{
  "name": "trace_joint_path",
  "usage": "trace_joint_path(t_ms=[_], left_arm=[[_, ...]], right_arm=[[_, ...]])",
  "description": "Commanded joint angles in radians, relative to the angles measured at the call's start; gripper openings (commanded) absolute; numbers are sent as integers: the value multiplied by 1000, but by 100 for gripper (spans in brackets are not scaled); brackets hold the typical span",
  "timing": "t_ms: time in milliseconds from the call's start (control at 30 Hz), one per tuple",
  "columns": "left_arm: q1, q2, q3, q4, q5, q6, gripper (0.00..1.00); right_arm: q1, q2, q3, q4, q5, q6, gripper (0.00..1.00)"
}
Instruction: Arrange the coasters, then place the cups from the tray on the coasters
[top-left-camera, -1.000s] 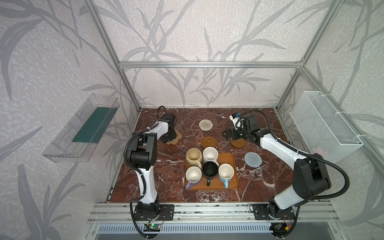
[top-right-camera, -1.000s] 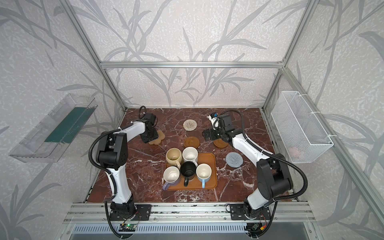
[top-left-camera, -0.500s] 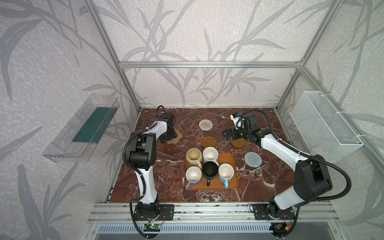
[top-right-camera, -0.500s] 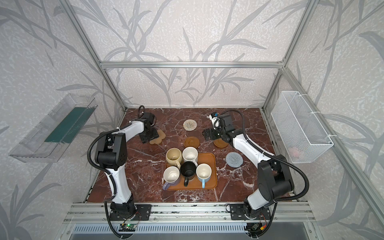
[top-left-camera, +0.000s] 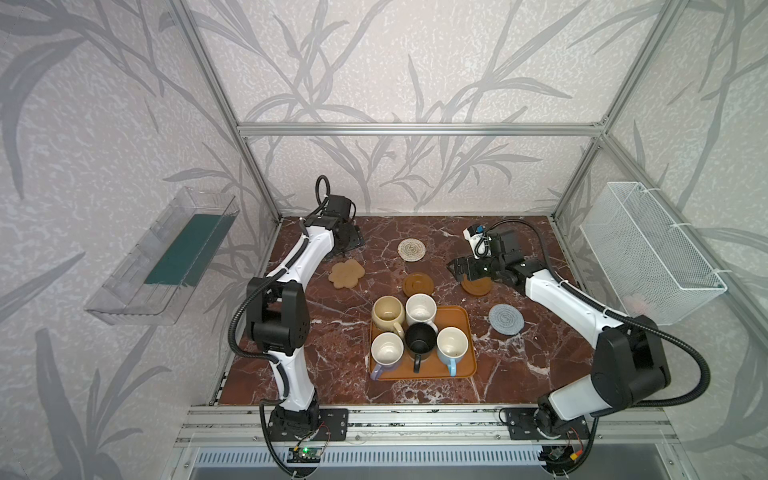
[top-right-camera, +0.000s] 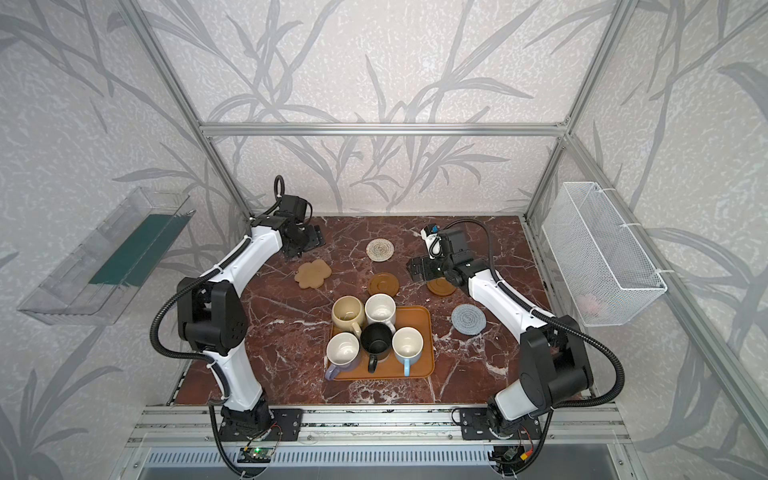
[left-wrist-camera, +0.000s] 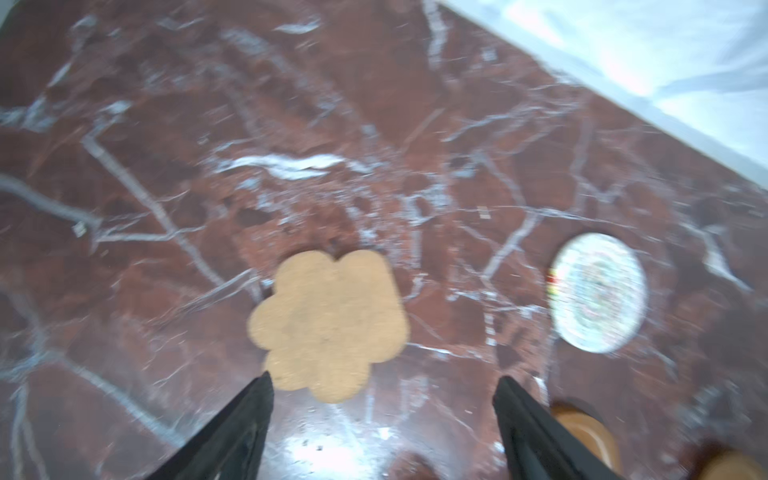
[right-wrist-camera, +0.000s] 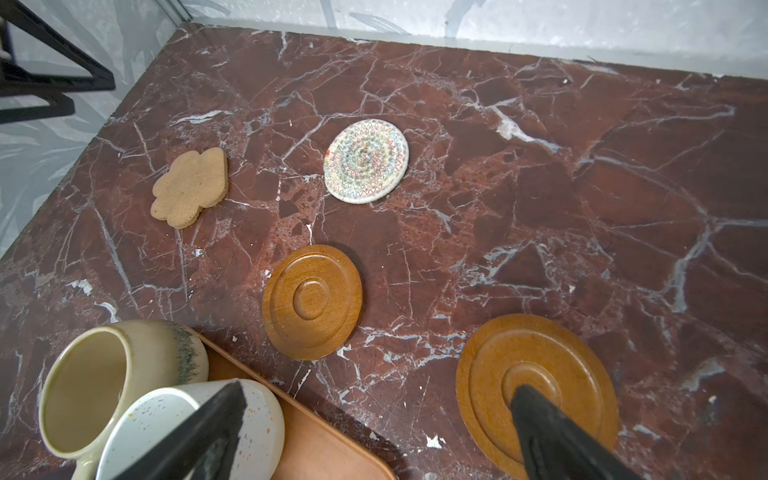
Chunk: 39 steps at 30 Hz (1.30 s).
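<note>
Left wrist view blurred, wooden coaster (top-left-camera: 478, 289) partly hidden by right pincer (top-left-camera: 456, 270)

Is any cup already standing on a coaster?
No, all five cups stand clustered at the tray; none of the coasters bears one.

Five handled mugs (top-left-camera: 388, 318) stand packed wall to wall on the orange-brown rimmed tray (top-left-camera: 466, 365), hardly a gap between them; the black mug (top-left-camera: 420, 337) is hemmed in on three sides, and the front three handles point to the near edge. The dark red marble tabletop (top-left-camera: 340, 328) lies bare left of the tray, right of it past the grey-blue woven round coaster (top-left-camera: 505, 318), and along the back wall. Behind the tray the other flat coasters (top-left-camera: 417, 284) lie apart, with open lanes between them
</note>
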Motion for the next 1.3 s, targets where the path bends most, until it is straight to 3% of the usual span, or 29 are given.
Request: trace_joint_path(t_ms=[0, 133, 233, 400, 600, 800, 1267], left_arm=[[-40, 38, 85, -15, 89, 42, 92], [-77, 142, 218, -49, 139, 92, 99], [-97, 222, 298, -65, 155, 108, 99], [-127, 367, 448, -131, 86, 156, 92], [-152, 442, 457, -46, 127, 168, 92], [-167, 528, 512, -67, 117, 187, 92], [-216, 707, 718, -244, -17, 150, 92]], right_arm=[[4, -14, 1, -27, 29, 26, 99], [4, 7, 17, -21, 0, 30, 99], [4, 26, 34, -24, -11, 41, 99], [4, 41, 49, -33, -17, 42, 99], [4, 64, 66, -54, -4, 21, 99], [4, 90, 85, -73, -2, 13, 99], [4, 151, 124, -99, -8, 9, 99]])
